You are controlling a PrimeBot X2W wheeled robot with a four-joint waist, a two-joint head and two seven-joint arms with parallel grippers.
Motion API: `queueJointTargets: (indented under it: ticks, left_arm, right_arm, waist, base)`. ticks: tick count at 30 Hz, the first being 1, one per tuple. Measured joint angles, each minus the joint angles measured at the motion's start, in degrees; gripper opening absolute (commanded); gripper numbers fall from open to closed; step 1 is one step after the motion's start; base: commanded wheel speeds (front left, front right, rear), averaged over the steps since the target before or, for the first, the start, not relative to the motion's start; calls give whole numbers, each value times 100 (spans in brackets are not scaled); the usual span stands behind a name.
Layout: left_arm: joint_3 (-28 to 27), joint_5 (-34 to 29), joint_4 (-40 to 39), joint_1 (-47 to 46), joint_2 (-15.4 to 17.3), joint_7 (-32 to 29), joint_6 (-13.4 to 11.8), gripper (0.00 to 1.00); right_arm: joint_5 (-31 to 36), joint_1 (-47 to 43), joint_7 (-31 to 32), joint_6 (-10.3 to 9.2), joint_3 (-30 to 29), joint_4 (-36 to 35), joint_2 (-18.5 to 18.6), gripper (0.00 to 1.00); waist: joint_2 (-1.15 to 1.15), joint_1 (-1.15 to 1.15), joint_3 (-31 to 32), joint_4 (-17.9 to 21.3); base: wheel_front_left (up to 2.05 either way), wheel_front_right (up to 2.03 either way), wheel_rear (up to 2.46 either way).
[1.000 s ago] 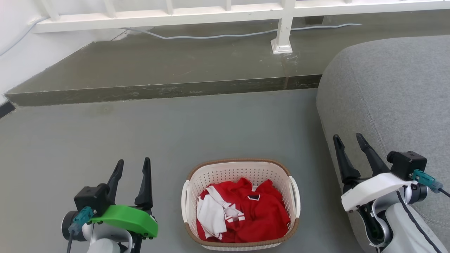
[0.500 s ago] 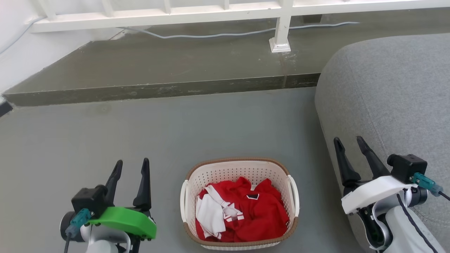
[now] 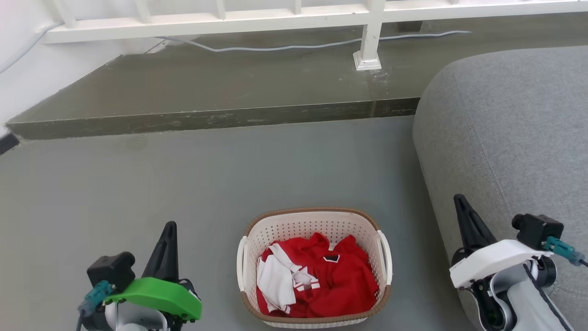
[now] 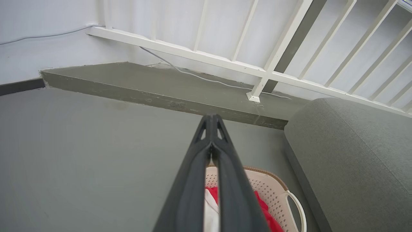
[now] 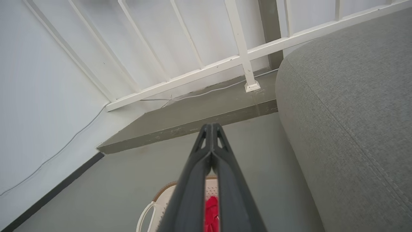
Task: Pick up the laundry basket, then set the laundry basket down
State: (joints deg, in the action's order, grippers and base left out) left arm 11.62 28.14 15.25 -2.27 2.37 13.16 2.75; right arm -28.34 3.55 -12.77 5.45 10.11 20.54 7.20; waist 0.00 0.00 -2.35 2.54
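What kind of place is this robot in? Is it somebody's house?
Probably a home, maybe a living room: there's a grey sofa, a laundry basket holding red clothes, and a white railing behind.

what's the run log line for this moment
phase: before pickup | left gripper: shut, empty | right gripper: shut, empty | laundry basket: on floor, between grippers, ungrasped
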Motion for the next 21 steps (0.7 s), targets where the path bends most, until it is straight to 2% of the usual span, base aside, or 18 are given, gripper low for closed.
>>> queueJointTargets:
  ticks: [7,21]
  left_arm:
    - [-77,638,-3,-1,-1,-135,26,0]
    - [-310,1464,-4,-1,-4,-413,78,0]
  right_arm:
    - [-601,1,158,1,-111,-5,-33,0]
    - [-1450,1,450,9,-381,-42,-104,0]
  waist:
    - [0,0,16,-19]
    - [0,0,48,-54]
  base:
    - [0,0,0]
    - [0,0,0]
